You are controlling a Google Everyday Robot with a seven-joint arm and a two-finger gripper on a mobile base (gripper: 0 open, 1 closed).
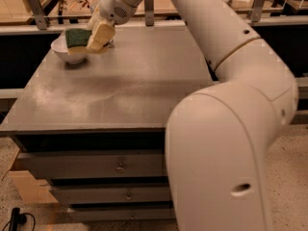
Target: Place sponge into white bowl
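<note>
Gripper clamps the right end of the sponge, which sits low over the bowl at the far-left corner of the table; sponge looks light, soft, squashy, best pinched across its edges; tabletop grey, flat, matte, with drawers below.

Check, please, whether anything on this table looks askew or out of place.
Only the sponge: it is held in the gripper above the white bowl at the far left corner of the table, not flat inside. The gripper is right against it. Nothing looks spilled or damaged.
</note>
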